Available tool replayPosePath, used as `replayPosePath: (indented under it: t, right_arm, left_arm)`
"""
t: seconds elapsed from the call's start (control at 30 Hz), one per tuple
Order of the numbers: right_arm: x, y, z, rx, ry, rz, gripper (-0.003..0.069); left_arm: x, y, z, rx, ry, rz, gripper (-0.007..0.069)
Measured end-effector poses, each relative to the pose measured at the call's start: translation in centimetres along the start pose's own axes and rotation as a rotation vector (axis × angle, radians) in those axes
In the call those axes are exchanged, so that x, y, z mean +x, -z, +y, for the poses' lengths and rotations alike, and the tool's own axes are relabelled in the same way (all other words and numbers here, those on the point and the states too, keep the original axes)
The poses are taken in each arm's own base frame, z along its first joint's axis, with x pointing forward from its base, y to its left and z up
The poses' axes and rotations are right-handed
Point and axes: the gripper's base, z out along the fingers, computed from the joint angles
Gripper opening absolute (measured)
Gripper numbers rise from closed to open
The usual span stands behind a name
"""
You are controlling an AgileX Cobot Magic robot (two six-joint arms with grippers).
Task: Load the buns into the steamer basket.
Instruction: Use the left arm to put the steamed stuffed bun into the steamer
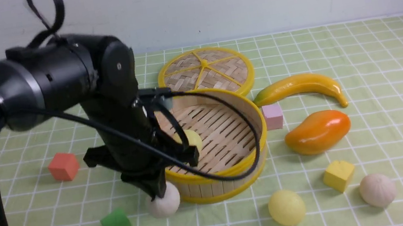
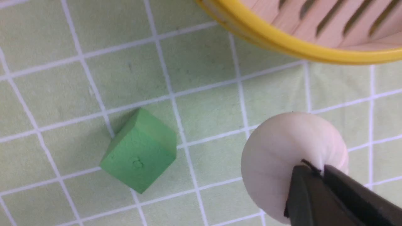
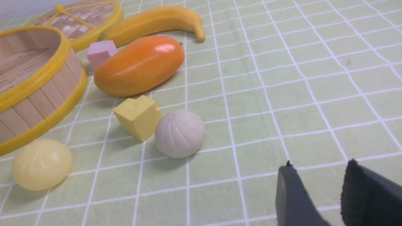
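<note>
The steamer basket [image 1: 254, 160] [image 2: 282, 40] [image 3: 64, 58] stands mid-table with one pale yellow bun [image 1: 191, 139] on its slatted floor. In front of its left side is an off-white pleated bun [image 1: 168, 206] [image 2: 276, 150]. My left gripper [image 1: 159, 192] [image 2: 322, 171] lifts that bun, shut, its tips pinching the top. A second yellow bun [image 1: 286, 207] [image 3: 42, 164] and a second off-white bun [image 1: 377, 190] [image 3: 179, 134] rest on the cloth to the front right. My right gripper [image 3: 320, 164] is open over bare cloth, apart from both; it is outside the front view.
The woven lid [image 1: 205, 70] lies behind the basket. A banana [image 1: 302, 87], mango [image 1: 317, 131] [image 3: 139, 64], pink cube [image 1: 273, 116] and yellow cube [image 1: 338, 175] [image 3: 138, 116] sit right of it. A green cube [image 1: 117, 225] [image 2: 139, 150] and an orange-red cube [image 1: 63, 166] lie left.
</note>
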Motion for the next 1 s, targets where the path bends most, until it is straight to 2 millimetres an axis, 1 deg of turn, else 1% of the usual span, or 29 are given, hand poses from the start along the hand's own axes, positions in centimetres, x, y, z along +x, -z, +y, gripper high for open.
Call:
replayPosePath:
  t: [0.07,0.1,0.13,0.17,0.23,0.27,0.3,0.33,0.37,0.47,0.6,0.67,0.8,0.87,0.9,0.93,0.97,1.0]
  right_arm:
    - [0.0,0.0,0.0,0.0,0.0,0.0,0.0239]
    - [0.0,0.0,0.0,0.0,0.0,0.0,0.0239]
    - [0.0,0.0,0.0,0.0,0.0,0.0,0.0239]
    - [0.0,0.0,0.0,0.0,0.0,0.0,0.0239]
    - [0.0,0.0,0.0,0.0,0.0,0.0,0.0239]
    - [0.0,0.0,0.0,0.0,0.0,0.0,0.0239]
    - [0.0,0.0,0.0,0.0,0.0,0.0,0.0239]
    - [0.0,0.0,0.0,0.0,0.0,0.0,0.0239]
    - [0.0,0.0,0.0,0.0,0.0,0.0,0.0239]
    - [0.0,0.0,0.0,0.0,0.0,0.0,0.0239]
    - [0.0,0.0,0.0,0.0,0.0,0.0,0.0239]
    - [0.0,0.0,0.0,0.0,0.0,0.0,0.0239]
    - [0.0,0.0,0.0,0.0,0.0,0.0,0.0239]
    - [0.0,0.0,0.0,0.0,0.0,0.0,0.0239]
    - [0.0,0.0,0.0,0.0,0.0,0.0,0.0239]
    - [0.0,0.0,0.0,0.0,0.0,0.0,0.0239]
    - [0.0,0.0,0.0,0.0,0.0,0.0,0.0239]
    - [0.0,0.0,0.0,0.0,0.0,0.0,0.0239]
  left_arm:
    - [-0.9,1.3,-0.5,0.028,0.002,-0.045,-0.0013]
    - [-1.0,1.6,-0.6,0.034,0.003,-0.057,-0.0013]
    - [-1.7,2.5,-0.9,0.058,0.005,-0.096,-0.0013]
    - [-2.2,2.9,-1.2,0.072,0.007,-0.12,-0.0013]
    - [-3.2,3.1,-1.5,0.093,0.009,-0.152,-0.0013]
    - [-3.9,2.7,-1.7,0.099,0.01,-0.159,-0.0013]
    - [-4.0,2.5,-1.8,0.1,0.011,-0.158,-0.0013]
    - [-4.6,1.6,-1.9,0.103,0.013,-0.148,-0.0013]
    - [-5.0,1.0,-2.0,0.102,0.014,-0.142,-0.0013]
    - [-5.9,-1.8,-2.1,0.088,0.018,-0.089,-0.0013]
    - [-6.6,-3.8,-2.0,0.07,0.013,-0.061,-0.0008]
    - [-6.7,-4.2,-1.9,0.065,0.011,-0.061,-0.0003]
    - [-6.9,-4.3,-2.0,0.067,0.013,-0.075,0.001]
    - [-6.8,-4.3,-2.0,0.067,0.022,-0.074,0.0041]
    - [-6.8,-4.3,-2.0,0.067,0.026,-0.072,0.0068]
    - [-6.8,-4.3,-2.0,0.067,0.026,-0.071,0.0068]
    - [-6.8,-4.3,-2.0,0.065,0.028,-0.064,0.0114]
    - [-6.8,-4.4,-2.0,0.065,0.028,-0.062,0.0142]
